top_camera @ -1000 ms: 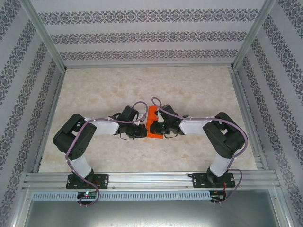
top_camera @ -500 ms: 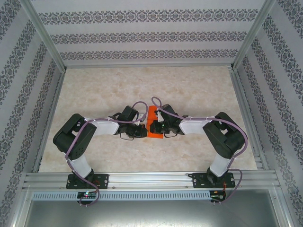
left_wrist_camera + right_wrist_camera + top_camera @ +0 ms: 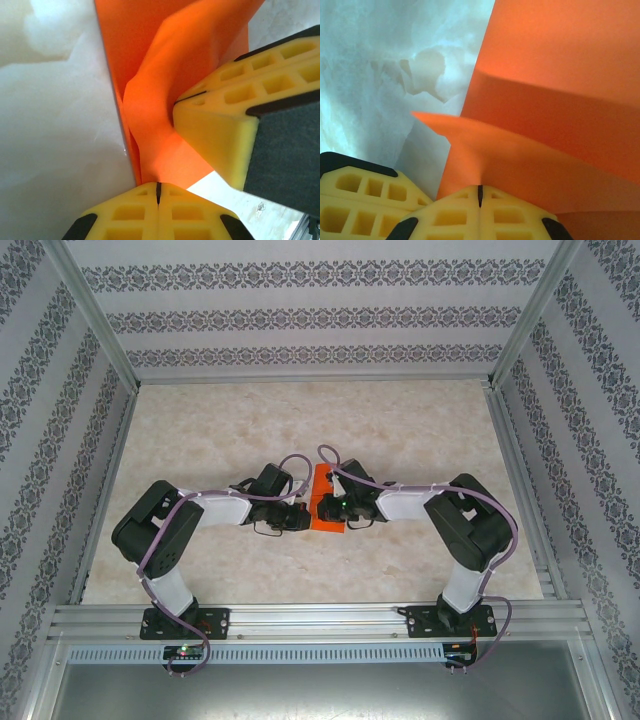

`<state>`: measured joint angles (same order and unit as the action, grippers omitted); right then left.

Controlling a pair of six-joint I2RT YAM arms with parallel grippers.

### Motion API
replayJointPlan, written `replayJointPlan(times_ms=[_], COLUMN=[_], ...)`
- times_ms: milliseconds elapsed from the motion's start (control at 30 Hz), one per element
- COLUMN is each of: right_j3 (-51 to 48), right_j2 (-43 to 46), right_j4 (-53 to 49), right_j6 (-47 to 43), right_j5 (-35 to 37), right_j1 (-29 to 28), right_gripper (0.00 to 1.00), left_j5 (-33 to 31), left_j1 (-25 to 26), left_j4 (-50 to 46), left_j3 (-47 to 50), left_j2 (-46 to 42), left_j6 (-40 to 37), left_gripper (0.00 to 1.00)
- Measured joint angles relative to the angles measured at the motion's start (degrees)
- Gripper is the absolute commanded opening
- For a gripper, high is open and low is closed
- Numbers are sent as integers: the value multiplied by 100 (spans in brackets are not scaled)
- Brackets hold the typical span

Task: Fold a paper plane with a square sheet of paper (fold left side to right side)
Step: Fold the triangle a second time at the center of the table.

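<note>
The square sheet of paper (image 3: 327,524) is bright orange and lies folded into a narrow strip at the middle of the table, between the two wrists. My left gripper (image 3: 305,517) meets it from the left and my right gripper (image 3: 328,508) from the right. In the left wrist view the left gripper (image 3: 158,186) is shut on the paper's (image 3: 165,75) folded edge, and the right gripper's yellow fingers (image 3: 215,135) pinch a raised flap. In the right wrist view the right gripper (image 3: 480,189) is shut on that lifted flap of paper (image 3: 560,100). The left fingers (image 3: 365,200) sit at the lower left.
The marble-patterned table top (image 3: 200,430) has free room on all sides of the paper. Aluminium frame posts (image 3: 100,330) and patterned walls (image 3: 320,320) enclose it. A metal rail (image 3: 320,618) carries both arm bases at the near edge.
The right arm's elbow has shifted a little to the left. The paper and both grippers stay almost where they were.
</note>
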<state>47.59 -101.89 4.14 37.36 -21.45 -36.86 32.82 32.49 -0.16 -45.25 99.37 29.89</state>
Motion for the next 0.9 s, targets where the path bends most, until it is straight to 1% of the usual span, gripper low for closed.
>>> replayJointPlan(times_ms=[367, 767, 900], right_j3=[-264, -289, -289], right_j2=[170, 221, 227], right_j4=[120, -33, -94], right_j6=[-195, -474, -573], right_j5=[-153, -264, -356], right_j1=[433, 909, 1145], right_gripper=[0, 0, 0], left_j5=[-68, -55, -72], left_j1=[0, 0, 0], left_j4=[74, 138, 160], left_j3=[0, 0, 0], left_j2=[13, 33, 33], left_j6=[22, 22, 22], left_gripper=[5, 5, 5])
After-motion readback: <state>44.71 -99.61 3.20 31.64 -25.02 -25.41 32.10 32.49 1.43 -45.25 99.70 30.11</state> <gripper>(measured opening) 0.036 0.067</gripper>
